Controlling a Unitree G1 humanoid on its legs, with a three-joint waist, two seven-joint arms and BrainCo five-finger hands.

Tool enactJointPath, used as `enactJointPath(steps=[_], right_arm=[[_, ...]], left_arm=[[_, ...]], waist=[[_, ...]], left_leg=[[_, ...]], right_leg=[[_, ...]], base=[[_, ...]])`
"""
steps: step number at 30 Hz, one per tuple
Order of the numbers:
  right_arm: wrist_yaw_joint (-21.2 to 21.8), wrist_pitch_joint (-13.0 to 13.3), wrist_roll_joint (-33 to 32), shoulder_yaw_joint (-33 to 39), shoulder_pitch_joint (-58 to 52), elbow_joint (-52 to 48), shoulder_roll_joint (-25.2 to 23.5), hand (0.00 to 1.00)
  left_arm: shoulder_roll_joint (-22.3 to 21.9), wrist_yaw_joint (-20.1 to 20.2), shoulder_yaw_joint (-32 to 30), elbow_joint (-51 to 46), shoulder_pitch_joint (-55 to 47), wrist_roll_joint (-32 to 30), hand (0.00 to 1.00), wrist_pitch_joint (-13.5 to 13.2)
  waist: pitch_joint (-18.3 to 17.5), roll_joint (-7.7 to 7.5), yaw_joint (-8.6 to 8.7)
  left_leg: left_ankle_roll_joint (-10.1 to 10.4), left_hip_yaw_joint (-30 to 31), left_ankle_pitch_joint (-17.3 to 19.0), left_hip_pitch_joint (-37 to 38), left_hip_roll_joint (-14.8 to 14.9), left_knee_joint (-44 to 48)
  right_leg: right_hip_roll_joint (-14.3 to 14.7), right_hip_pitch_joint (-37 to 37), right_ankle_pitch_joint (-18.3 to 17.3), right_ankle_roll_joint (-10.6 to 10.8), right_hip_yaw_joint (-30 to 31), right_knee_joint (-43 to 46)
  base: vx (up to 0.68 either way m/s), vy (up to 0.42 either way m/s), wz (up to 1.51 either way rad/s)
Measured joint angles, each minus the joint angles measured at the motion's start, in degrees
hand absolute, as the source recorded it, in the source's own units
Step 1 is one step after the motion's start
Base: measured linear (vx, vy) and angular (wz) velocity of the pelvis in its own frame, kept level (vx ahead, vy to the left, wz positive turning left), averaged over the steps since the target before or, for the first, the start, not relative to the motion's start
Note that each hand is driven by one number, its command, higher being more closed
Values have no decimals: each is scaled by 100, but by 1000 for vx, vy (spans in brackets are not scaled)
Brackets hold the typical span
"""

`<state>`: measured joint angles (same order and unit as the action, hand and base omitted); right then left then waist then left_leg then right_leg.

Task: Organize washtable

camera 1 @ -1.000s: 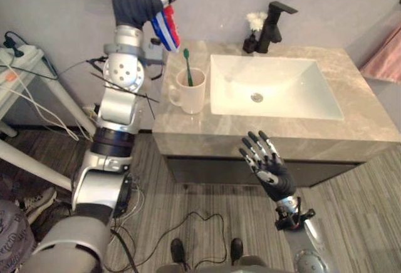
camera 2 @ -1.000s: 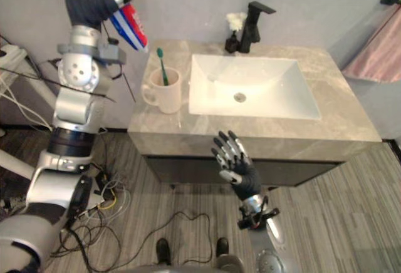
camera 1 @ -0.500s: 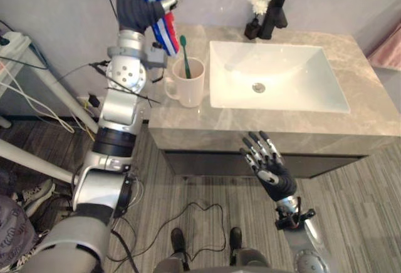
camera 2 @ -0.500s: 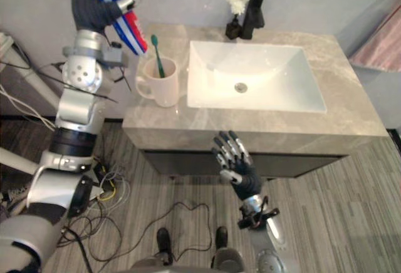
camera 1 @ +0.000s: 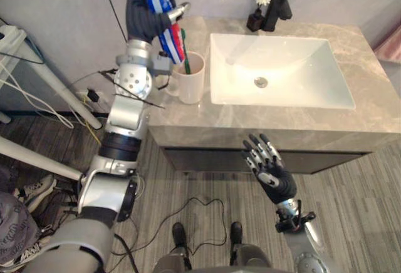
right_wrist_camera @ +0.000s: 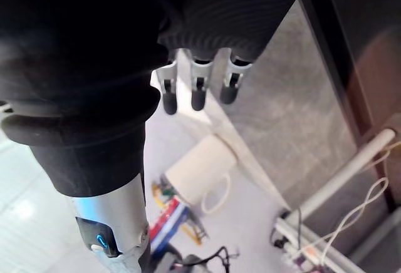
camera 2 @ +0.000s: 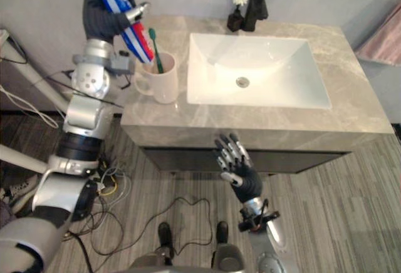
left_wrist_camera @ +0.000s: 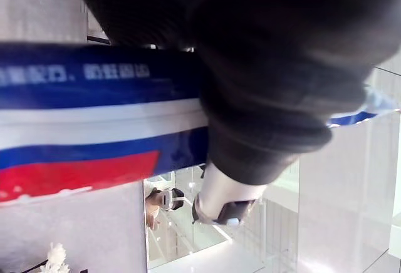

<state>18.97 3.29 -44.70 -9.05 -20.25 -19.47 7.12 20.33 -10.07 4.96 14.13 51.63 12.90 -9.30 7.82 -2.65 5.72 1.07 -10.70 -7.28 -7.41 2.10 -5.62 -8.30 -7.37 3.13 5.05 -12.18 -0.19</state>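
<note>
Left hand [camera 1: 145,11]: fingers and thumb curled round a blue, white and red toothpaste tube [camera 1: 173,35], held clear of the surface [camera 1: 250,126]. The tube's lower end hangs just below this hand, at or just inside the rim of the white mug [camera 1: 192,84]; which one cannot be told. A green toothbrush [camera 2: 155,50] stands in the mug beside it.

Right hand [camera 1: 270,174]: fingers spread, empty, below the surface's front edge.

Assessment: toothbrush stowed; tube not yet released. Remaining: lower it into the mug and let go.
</note>
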Motion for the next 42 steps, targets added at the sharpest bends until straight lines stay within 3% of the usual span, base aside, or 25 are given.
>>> enactJointPath(steps=[34,35,42], right_arm=[[8,-96,-6,26,-148,0,-6,0],[5,-96,-6,27,-151,0,-6,0],[2,-94,-6,20,-164,-66,-8,0]], left_arm=[[-194,246,417,9,-319,-243,100,145],[-195,244,418,2,-311,-264,0,139],[-194,243,422,3,-248,-298,0,143]], waist=[[290,69,58],[292,71,75],[307,94,137]], left_leg=[[-3,-90,0,-215,-2,7],[-3,-90,-1,-217,-2,8],[-3,-88,0,-218,-2,8]], right_leg=[[1,-285,52,3,135,-12],[2,-287,68,8,135,-14],[4,-284,69,7,134,-16]], base=[[4,2,-1],[53,21,-2],[26,9,0]])
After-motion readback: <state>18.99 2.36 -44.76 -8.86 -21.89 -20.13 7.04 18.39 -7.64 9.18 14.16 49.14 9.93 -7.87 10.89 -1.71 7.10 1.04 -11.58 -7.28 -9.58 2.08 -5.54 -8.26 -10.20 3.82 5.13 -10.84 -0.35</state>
